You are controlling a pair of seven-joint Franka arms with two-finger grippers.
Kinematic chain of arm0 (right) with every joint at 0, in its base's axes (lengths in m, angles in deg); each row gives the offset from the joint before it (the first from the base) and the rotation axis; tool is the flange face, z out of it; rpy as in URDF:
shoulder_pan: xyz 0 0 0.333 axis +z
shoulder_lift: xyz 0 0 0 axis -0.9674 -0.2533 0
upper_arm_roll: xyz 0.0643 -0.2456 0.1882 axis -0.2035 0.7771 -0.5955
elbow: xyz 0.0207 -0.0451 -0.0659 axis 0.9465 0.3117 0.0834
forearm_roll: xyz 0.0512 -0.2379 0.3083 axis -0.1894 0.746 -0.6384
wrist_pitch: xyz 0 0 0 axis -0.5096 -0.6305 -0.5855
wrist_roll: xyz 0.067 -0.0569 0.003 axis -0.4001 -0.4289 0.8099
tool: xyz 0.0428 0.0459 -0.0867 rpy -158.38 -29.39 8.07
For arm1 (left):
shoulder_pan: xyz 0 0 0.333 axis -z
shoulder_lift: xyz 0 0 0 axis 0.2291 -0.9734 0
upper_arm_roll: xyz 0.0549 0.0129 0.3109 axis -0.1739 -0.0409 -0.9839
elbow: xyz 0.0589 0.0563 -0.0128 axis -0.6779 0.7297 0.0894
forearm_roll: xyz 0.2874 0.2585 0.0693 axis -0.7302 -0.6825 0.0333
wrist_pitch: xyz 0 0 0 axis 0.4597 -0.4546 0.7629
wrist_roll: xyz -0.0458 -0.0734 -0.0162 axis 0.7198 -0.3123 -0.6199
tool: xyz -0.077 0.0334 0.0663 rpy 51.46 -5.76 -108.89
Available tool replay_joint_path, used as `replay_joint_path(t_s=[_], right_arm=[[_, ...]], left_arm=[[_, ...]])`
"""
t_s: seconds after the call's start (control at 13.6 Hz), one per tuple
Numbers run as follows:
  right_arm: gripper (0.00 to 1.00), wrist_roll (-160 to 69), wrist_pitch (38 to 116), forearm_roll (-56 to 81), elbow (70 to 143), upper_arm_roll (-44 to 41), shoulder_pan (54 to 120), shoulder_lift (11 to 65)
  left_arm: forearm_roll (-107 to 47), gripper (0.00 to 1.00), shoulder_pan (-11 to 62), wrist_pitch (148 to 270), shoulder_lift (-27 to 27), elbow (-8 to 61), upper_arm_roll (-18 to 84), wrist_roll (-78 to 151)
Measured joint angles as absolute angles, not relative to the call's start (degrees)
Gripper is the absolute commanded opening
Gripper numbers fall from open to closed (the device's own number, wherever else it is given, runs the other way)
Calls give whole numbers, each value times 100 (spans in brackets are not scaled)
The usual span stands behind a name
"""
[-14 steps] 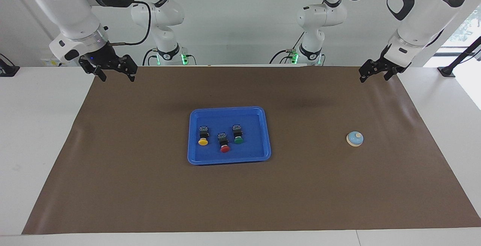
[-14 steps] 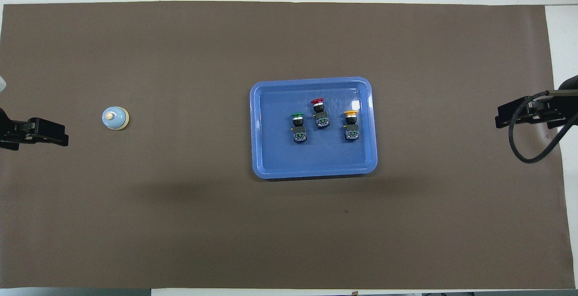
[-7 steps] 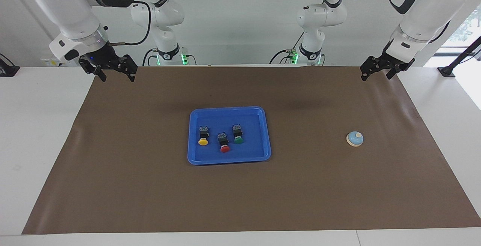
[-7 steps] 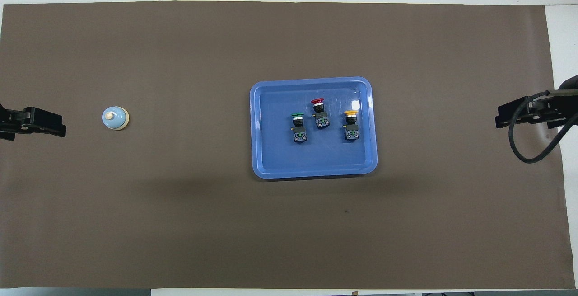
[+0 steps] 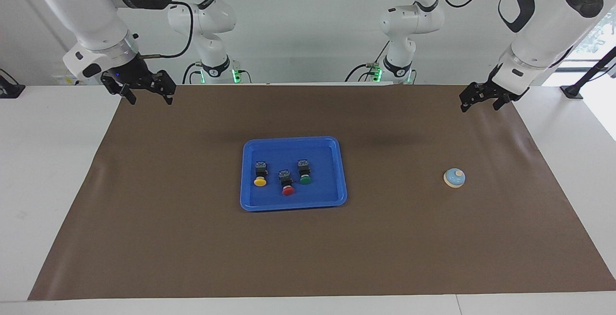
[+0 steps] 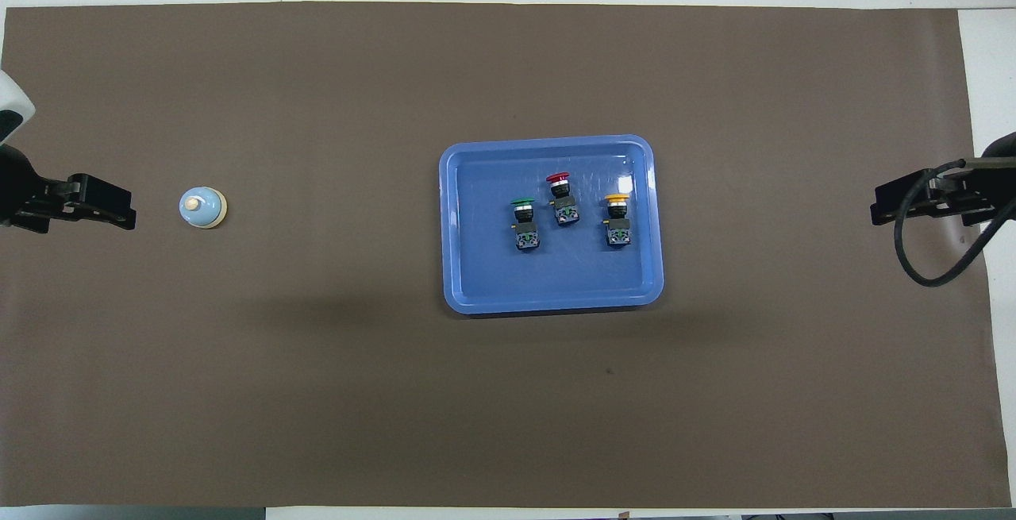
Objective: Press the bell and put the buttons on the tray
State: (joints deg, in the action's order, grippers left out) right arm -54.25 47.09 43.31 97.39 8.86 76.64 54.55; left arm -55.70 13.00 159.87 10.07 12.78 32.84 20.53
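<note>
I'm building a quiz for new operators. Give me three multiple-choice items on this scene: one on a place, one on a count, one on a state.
1. Where is the bell?
A. on the tray
B. on the brown mat, toward the left arm's end
C. in a gripper

2. How many buttons lie on the tray?
A. one
B. two
C. three

3. What does the left gripper hold?
A. nothing
B. the bell
C. a button

Key:
1 B, the bell sits on the brown mat, apart from the tray.
2 C, yellow, red and green.
3 A, the left gripper hangs empty over the mat.
</note>
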Motion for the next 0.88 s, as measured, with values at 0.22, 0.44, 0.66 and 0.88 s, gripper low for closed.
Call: replay_joint_path(t_s=[0.22, 0.44, 0.66, 0.88], right_arm=[[100, -5425, 4709, 4331, 9739, 886, 7664, 5455], [100, -5425, 4709, 4332, 9739, 886, 7664, 5455], [100, -5425, 4709, 4332, 9739, 886, 7664, 5455], [100, -5425, 4709, 4331, 9739, 886, 7664, 5455]], left_arm=[[-5603, 100, 1437, 15960, 994, 1183, 3286, 2061], [-5603, 100, 1434, 15857, 944, 984, 3276, 2060], [-5491, 100, 1433, 15853, 877, 829, 3269, 2060], [-5483, 100, 1433, 15849, 846, 813, 3255, 2060]])
